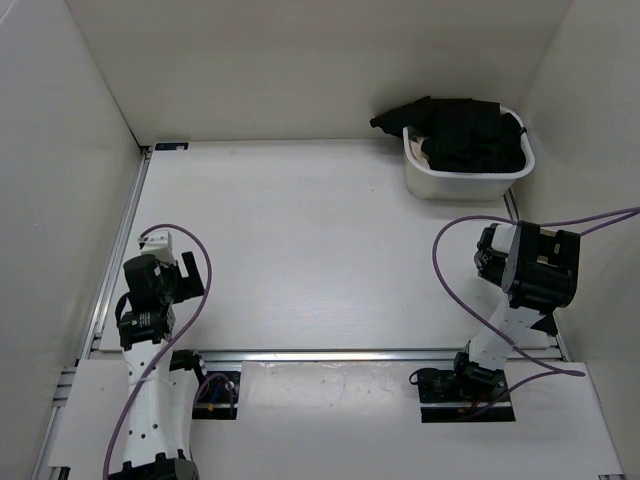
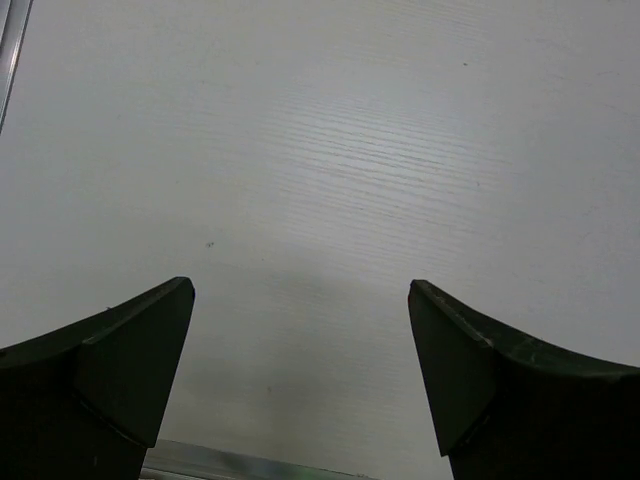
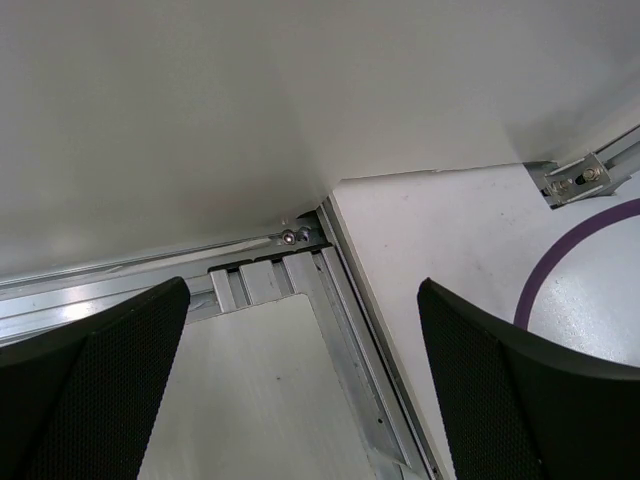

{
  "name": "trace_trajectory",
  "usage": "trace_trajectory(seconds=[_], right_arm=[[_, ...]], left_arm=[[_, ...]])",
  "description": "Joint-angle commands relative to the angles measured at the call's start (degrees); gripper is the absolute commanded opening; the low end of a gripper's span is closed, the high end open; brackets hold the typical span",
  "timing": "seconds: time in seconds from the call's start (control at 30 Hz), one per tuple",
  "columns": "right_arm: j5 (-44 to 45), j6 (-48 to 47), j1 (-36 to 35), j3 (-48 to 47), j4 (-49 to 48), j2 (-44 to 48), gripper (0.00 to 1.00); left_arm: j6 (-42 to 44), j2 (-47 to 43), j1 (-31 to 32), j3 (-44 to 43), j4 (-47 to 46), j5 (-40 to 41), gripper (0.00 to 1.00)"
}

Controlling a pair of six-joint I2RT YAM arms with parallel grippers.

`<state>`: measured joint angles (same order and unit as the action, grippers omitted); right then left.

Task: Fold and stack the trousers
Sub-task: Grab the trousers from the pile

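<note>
The black trousers [image 1: 462,133] lie bunched up in the white basket [image 1: 455,180] at the far right of the table, with part of the cloth hanging over the basket's far left rim. My left gripper [image 1: 172,252] is open and empty over the table at the near left; its wrist view shows only bare white table between the fingers [image 2: 130,350]. My right gripper [image 1: 489,252] is open and empty at the near right, well short of the basket. Its wrist view shows its fingers [image 3: 510,380] over the metal frame at the table's edge.
White walls close in the table at the back and both sides. A metal rail [image 1: 350,354] runs along the near edge and another [image 1: 120,250] along the left side. Purple cables [image 1: 450,250] loop from both arms. A metal corner plate [image 3: 270,390] lies below the right gripper.
</note>
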<state>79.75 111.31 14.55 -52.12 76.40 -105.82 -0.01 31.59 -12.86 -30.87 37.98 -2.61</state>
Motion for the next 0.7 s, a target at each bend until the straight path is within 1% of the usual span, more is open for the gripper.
trace_trajectory(seconds=[0.0,0.2,0.27,0.3,0.33,0.37,0.4,0.43,0.47,0.5,0.53,0.57,0.6,0.63,0.67], right_arm=[[1.82,7.61,-0.04,-1.06,9.12,-0.09,0.99],[1.82,7.61,-0.04,-1.06,9.12,0.43,0.99],[1.82,3.85,-0.04,-2.27,9.12,1.22,0.99],[2.6,0.7,-0.04,-3.85,9.12,2.1,0.99],[3.74,-7.51,-0.04,-5.78,9.12,2.63,0.99],[3.75,-12.21,-0.65,-10.5,9.12,3.25,0.99],[4.45,-22.26,-1.27,-13.42,9.12,3.25,0.99],[4.45,-26.28,-1.8,-16.32,9.12,3.86,0.99],[4.45,-28.32,-4.41,-19.83,9.12,6.13,0.99],[4.98,-29.82,-6.79,-20.39,9.12,8.15,0.99],[6.37,-29.83,-9.94,-20.39,9.12,13.22,0.99],[8.74,-30.88,-18.59,-20.39,7.72,15.79,0.99],[15.03,-40.89,-23.64,-19.78,4.67,20.34,0.99],[17.7,-51.87,-28.38,-19.78,-1.63,22.04,0.99],[17.73,-66.86,-34.87,-18.99,-22.75,23.19,0.99]], left_arm=[[0.01,-1.18,-0.67,0.2,-2.03,1.2,1.0],[0.01,-1.18,-0.67,0.73,-2.03,1.21,1.0],[0.01,-1.18,-1.29,-0.06,-2.55,1.21,1.0],[0.01,-1.18,-1.29,-0.59,-2.56,1.21,1.0],[0.01,-1.18,-1.29,-0.59,-2.56,0.51,1.0],[0.01,-1.18,-1.29,-1.55,-2.56,-0.28,1.0],[0.01,-1.18,-1.29,-2.25,-2.56,-0.81,1.0],[0.01,-0.66,-1.29,-2.26,-2.56,-0.82,1.0],[0.01,-0.66,-1.29,-2.87,-2.03,-2.3,1.0],[0.01,-0.05,-1.29,-3.57,-2.03,-2.83,1.0],[0.01,-0.04,-1.29,-4.36,-1.51,-3.45,1.0],[0.01,-0.04,-1.29,-4.37,-1.5,-3.45,1.0],[0.01,0.48,-1.29,-5.24,-1.5,-3.45,1.0],[0.01,1.01,-0.77,-5.25,-1.5,-3.45,1.0],[0.01,1.01,-0.76,-6.03,-1.5,-3.45,1.0]])
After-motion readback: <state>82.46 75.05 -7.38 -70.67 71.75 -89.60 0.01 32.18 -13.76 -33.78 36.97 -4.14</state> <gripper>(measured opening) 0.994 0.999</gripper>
